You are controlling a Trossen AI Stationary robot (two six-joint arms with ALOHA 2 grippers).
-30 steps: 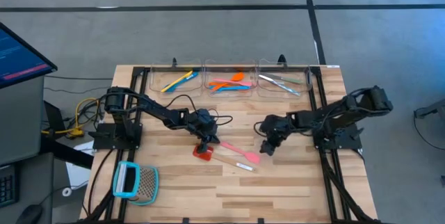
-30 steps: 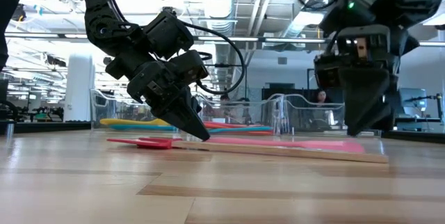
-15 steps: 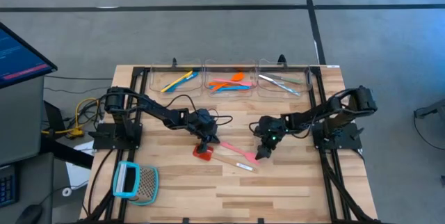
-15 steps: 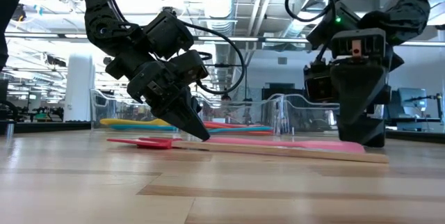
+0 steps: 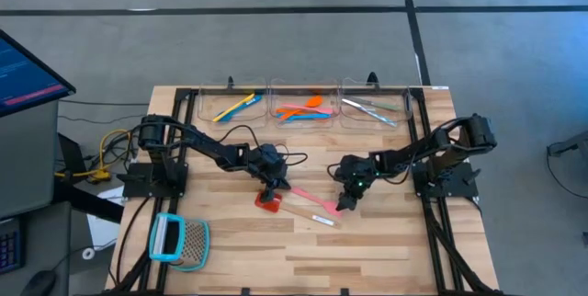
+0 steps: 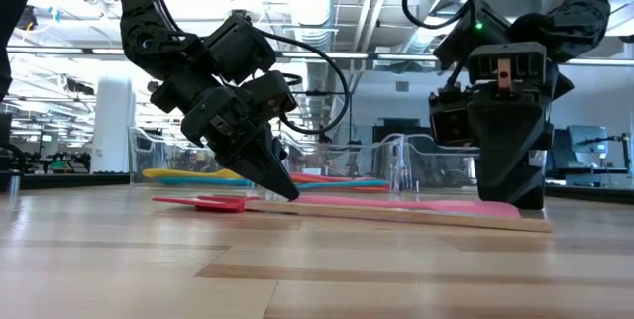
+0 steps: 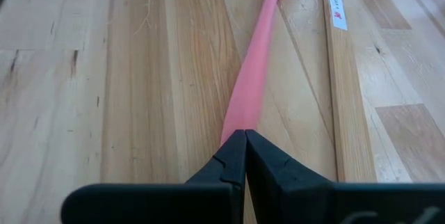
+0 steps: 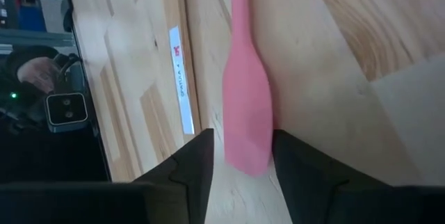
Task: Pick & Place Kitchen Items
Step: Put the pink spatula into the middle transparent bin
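Right gripper (image 5: 342, 206): yours to work with now. It stands low over the bench (image 5: 386, 250), fingers spread, straddling the broad blade end of the pink spatula (image 8: 245, 123); nothing is pinched yet. In the right wrist view the blade lies between the two dark fingers (image 8: 191, 165), with a gap on either side.

Left gripper (image 6: 284, 189): pressed together, tip down at the handle end of that same pink spatula, touching or just above it; no grip on it can be made out.

Pink spatula: flat on the bench, mid-table, running between the two grippers. Just beside it lies the red-headed spatula (image 5: 270, 202), its pale wooden handle (image 5: 312, 214) alongside the pink one and bearing a white label.

Clear bins (image 5: 303, 105) at the far edge: yellow and blue utensils in the left one, orange, pink and blue in the middle one, silvery metal pieces (image 5: 369, 108) in the right one.

Teal-framed mesh tool (image 5: 177, 241): near corner on the left arm's side, well apart.

Step in hand, as judged: the pick of the pink spatula. You would next close the right fingers squarely on the blade, mind the thin edge slipping, lift clear of the wooden handle, then carry it to a far bin.
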